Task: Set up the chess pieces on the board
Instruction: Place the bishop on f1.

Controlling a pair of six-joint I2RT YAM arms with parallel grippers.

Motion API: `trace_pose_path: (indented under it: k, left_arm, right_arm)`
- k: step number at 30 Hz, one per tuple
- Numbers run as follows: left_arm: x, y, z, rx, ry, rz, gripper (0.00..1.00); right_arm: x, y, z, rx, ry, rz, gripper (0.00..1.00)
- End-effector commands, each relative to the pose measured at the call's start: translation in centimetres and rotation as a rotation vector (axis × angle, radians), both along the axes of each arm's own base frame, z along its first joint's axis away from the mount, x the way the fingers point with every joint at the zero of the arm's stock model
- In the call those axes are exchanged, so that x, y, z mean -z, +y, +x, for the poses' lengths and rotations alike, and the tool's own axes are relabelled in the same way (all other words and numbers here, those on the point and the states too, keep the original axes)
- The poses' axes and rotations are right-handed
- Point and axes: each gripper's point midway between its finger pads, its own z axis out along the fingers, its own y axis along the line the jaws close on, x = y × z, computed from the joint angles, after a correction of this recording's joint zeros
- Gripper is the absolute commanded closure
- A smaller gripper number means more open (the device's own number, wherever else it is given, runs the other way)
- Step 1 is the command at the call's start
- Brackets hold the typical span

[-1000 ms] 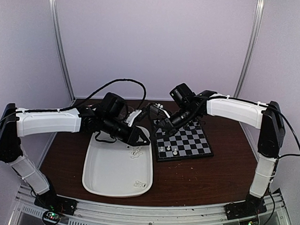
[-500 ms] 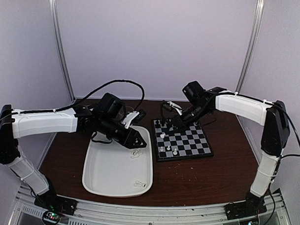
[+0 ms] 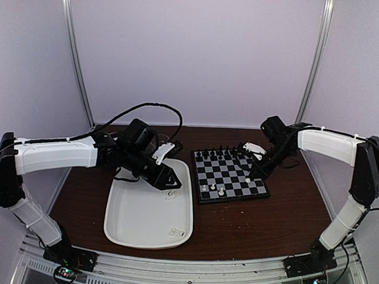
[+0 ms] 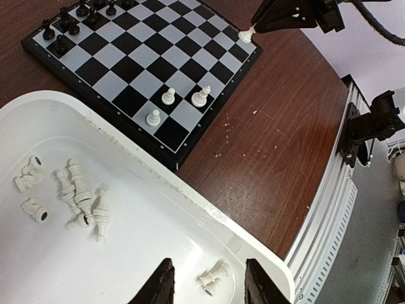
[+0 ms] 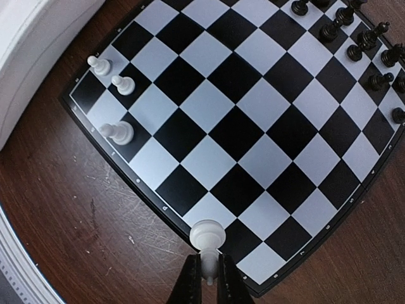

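Since the earlier frames, the right gripper (image 3: pixel 251 176) has swung across the board (image 3: pixel 235 184) to its near right corner. From the left wrist, the left gripper (image 4: pixel 209 288) hangs with its fingers apart over the tray (image 4: pixel 145 253), where loose chess pieces (image 4: pixel 79 196) lie. From the right wrist, the gripper is clamped on a white piece (image 5: pixel 207 235), which is still in the air above the board's edge, so one more placement is probably near.
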Motion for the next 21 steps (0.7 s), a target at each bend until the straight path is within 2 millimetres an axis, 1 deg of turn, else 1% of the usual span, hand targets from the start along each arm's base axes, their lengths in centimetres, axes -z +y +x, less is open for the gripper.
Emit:
trace_pose_path:
  k: [1, 5, 9, 14, 18, 21]
  left_arm:
    - [-0.2, -0.2, 0.4, 0.009, -0.027, 0.013, 0.62]
    - [-0.1, -0.1, 0.5, 0.002, -0.024, 0.025, 0.62]
    - [-0.2, 0.0, 0.6, -0.008, -0.025, 0.027, 0.62]
    - [0.0, 0.2, 0.7, -0.017, -0.025, 0.04, 0.62]
    - [0.1, 0.2, 0.7, -0.014, -0.023, 0.045, 0.62]
    - [0.1, 0.3, 0.7, -0.014, -0.022, 0.05, 0.62]
  right_arm:
    - [-0.4, -1.3, 0.9, -0.007, -0.088, -0.083, 0.97]
    - [0.6, -1.0, 0.7, -0.017, -0.062, -0.087, 0.97]
    - [1.6, 0.0, 0.2, -0.054, -0.051, -0.106, 0.97]
    - [2.2, 1.2, 0.2, -0.093, -0.068, -0.149, 0.97]
    - [2.7, 1.4, 0.3, -0.094, -0.057, -0.169, 0.97]
    - [3.0, 1.2, 0.2, -0.095, -0.053, -0.186, 0.97]
